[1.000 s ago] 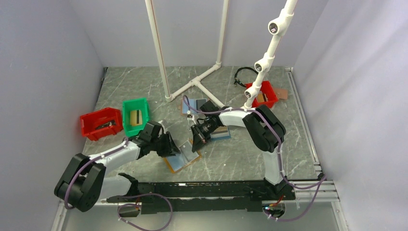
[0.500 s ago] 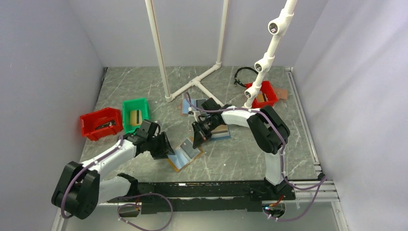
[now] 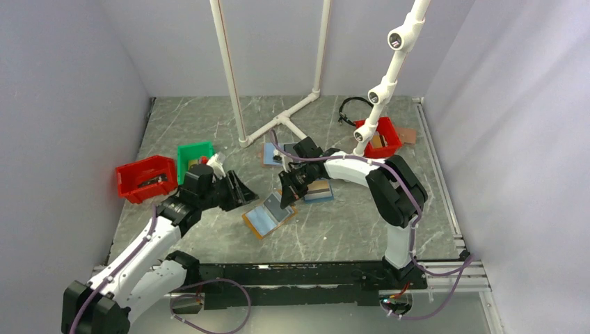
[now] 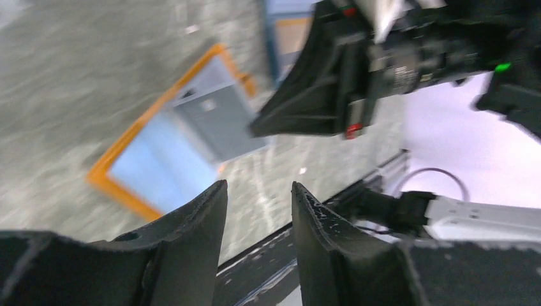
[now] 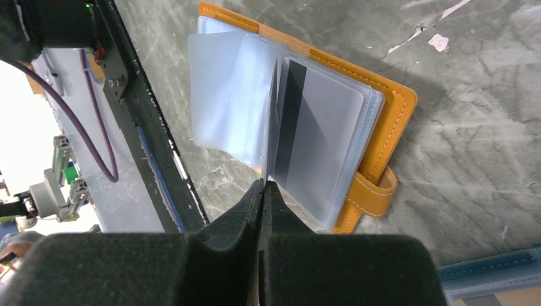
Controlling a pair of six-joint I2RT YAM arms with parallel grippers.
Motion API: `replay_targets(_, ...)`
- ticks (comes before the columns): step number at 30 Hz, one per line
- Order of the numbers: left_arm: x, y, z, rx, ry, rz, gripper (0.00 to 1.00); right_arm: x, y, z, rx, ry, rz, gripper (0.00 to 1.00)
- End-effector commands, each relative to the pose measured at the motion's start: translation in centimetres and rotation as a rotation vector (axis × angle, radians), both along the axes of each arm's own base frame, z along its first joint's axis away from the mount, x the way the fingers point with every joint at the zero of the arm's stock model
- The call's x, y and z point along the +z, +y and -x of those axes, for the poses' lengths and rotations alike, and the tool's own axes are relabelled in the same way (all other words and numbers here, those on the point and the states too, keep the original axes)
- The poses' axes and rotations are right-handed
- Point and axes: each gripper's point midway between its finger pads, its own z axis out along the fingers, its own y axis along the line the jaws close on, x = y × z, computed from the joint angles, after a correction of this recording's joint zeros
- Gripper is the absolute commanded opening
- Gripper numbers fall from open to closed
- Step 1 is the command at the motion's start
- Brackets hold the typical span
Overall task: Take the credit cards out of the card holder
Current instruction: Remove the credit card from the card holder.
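The card holder lies open on the table, orange-brown at the edges and light blue inside. In the right wrist view it shows clear sleeves fanned up, one holding a grey card with a black stripe. My right gripper is shut on the edge of one clear sleeve; from above it sits at the holder's far end. My left gripper is open and empty, raised just left of the holder. In the left wrist view it hangs above the holder.
A red bin and a green bin stand at the left. Another red bin stands at the back right. Two blue holders lie behind my right gripper. A white pipe frame stands at the back.
My left arm has lifted off the holder. The holder has shifted slightly to the right. My right gripper stays shut on the sleeve.
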Motion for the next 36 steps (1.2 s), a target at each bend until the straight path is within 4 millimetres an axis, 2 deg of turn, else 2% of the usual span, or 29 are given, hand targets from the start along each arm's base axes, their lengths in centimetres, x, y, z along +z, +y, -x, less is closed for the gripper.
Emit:
replay_targets(1, 2.4, -4.5, -1.3, -0.096, -0.027, 0.255, 0.46, 1.3, 0.1, -0.6, -0.001, -0.077, -0.006, 0.00)
replay_targets(7, -1.9, -7.4, -2.2, -0.100, 0.072, 0.257, 0.46, 1.4, 0.0, -0.8, -0.006, -0.091, 0.001, 0.00)
replay_targets(10, -4.3, -7.1, -2.3, -0.065, 0.153, 0.209, 0.49, 1.3, 0.1, -0.7, -0.002, -0.089, 0.003, 0.00)
replay_targets(14, -6.3, -6.6, -1.9, -0.019, 0.207, 0.198, 0.57, 1.4, 0.2, -0.5, 0.005, -0.088, -0.001, 0.00)
replay_targets(18, -6.9, -6.8, -2.1, -0.001, 0.189, 0.245, 0.74, 1.3, 0.7, 0.0, 0.024, -0.083, -0.003, 0.00)
replay_targets(22, -7.8, -6.7, -2.2, 0.021, 0.211, 0.247, 0.81, 1.5, 1.1, 0.7, 0.050, -0.073, -0.021, 0.00)
replay_targets(25, -8.4, -6.3, -2.1, 0.064, 0.228, 0.246, 0.82, 1.8, 1.4, 1.2, 0.066, -0.060, -0.044, 0.00)
replay_targets(30, -8.3, -5.3, -2.2, 0.136, 0.214, 0.250, 0.83, 2.3, 1.9, 1.9, 0.091, -0.036, -0.080, 0.00)
replay_targets(36, -8.9, -4.1, -1.9, 0.229, 0.243, 0.258, 0.83, 3.0, 2.2, 2.7, 0.111, 0.010, -0.131, 0.10)
